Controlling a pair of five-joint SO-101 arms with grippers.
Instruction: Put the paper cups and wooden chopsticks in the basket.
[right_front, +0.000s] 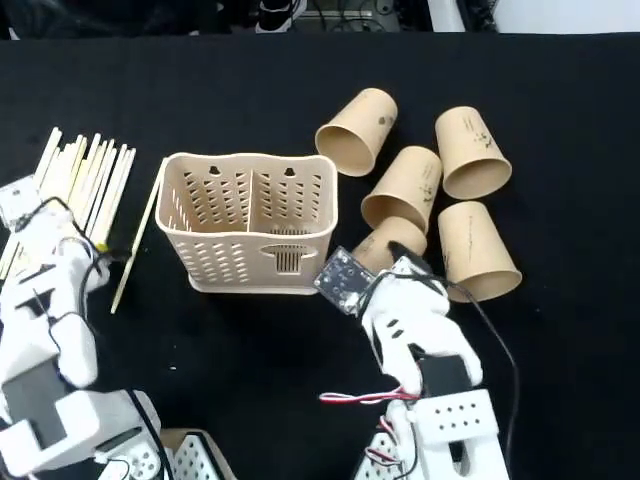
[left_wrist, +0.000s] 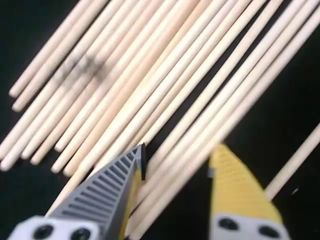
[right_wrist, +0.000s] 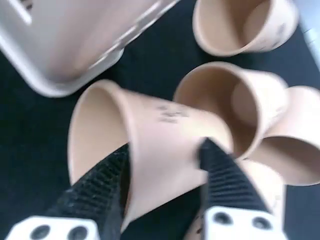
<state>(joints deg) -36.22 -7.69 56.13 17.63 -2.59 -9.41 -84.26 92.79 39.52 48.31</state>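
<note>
Wooden chopsticks (right_front: 85, 180) lie in a loose bundle left of the beige basket (right_front: 250, 222). My left gripper (left_wrist: 180, 155) hovers low over the chopsticks (left_wrist: 150, 80), open, with a few sticks running between its grey and yellow fingers. Several brown paper cups (right_front: 470, 155) lie on their sides right of the basket. The nearest cup's wall lies between the black fingers of my right gripper (right_wrist: 165, 152), which are closing on it. In the high view that cup (right_front: 395, 238) lies just right of the basket's front corner.
One chopstick (right_front: 138, 240) lies apart, slanting along the basket's left side. The other cups (right_wrist: 235, 100) crowd close behind the nearest one. The basket's wall (right_wrist: 65, 45) is close beside it. The table is black cloth.
</note>
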